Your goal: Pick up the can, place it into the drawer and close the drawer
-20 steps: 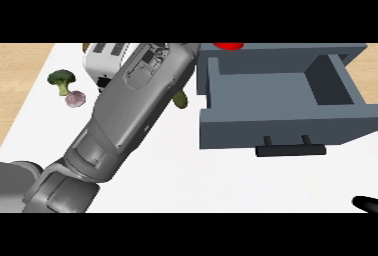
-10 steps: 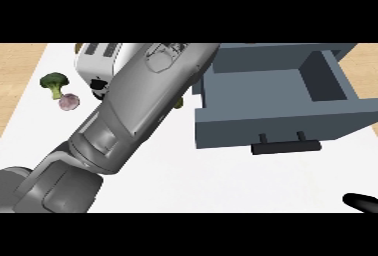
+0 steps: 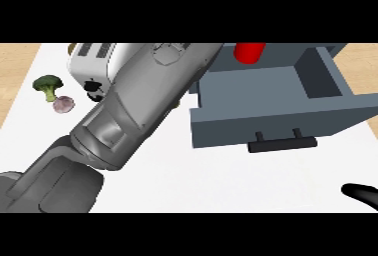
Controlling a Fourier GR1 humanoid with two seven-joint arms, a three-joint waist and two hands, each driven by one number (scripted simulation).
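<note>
Red can (image 3: 249, 52) by open drawer (image 3: 273, 120) — L hand unseen, R hand (image 3: 362, 194) state can't tell.

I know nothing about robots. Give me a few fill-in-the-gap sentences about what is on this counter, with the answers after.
1. The blue-grey box drawer stands ____.
2. Its bar handle is coloured ____.
3. The red cylindrical can shows near the view's ____ edge.
4. The green broccoli floret lies to the ____ of the white toaster.
Missing words: open; black; top; left.
</note>
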